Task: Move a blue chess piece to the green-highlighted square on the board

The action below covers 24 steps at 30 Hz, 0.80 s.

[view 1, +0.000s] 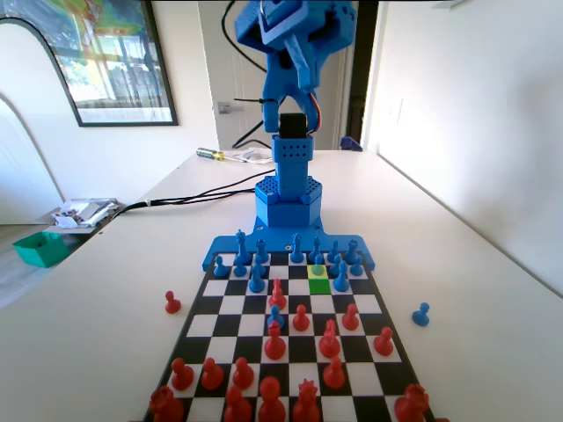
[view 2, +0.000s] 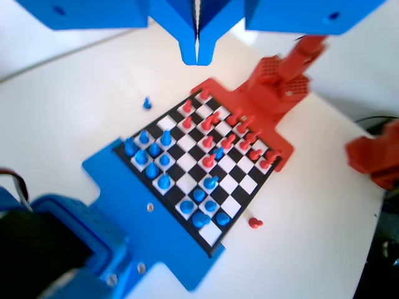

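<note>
1. The blue two-finger gripper (view 2: 197,53) hangs high over the desk (view 1: 457,246), its jaws pressed shut with nothing between them; judging by that height, no pawn is yet chosen.
2. The flat black-and-white chequered chessboard (view 1: 369,303) lies before the arm; in the fixed view the bright green highlighted square (view 1: 318,286) sits toward 12 o'clock, one row nearer the camera than a paler yellow-green square (view 1: 318,271).
3. The likely candidate, a small blue plastic pawn with a round head (view 1: 340,279), stands just at 12 o'clock of the green square.
4. Taller blue pieces (view 1: 297,248) crowd the back row, so a descent looks tight.
5. Red pawns (view 1: 301,317) stand toward 6 o'clock; a stray blue pawn (view 1: 421,314) and a stray red pawn (view 1: 172,302) rest off the board.
</note>
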{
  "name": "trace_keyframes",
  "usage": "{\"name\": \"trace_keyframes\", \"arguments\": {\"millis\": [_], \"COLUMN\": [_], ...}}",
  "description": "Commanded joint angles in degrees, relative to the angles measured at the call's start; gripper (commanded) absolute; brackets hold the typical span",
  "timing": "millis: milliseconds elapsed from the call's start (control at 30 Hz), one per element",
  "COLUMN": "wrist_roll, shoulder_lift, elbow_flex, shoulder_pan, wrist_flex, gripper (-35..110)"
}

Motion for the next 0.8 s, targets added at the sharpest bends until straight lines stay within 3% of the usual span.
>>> {"name": "trace_keyframes", "arguments": {"millis": [0, 300, 767], "wrist_roll": [-7.47, -16.0, -19.16], "shoulder_lift": [-9.67, -26.1, -29.53], "elbow_flex": [-5.54, -6.06, 6.33], "shoulder_pan": [0.88, 2.64, 3.78], "wrist_flex": [0.53, -0.26, -11.87], "gripper": [1, 1, 9]}}
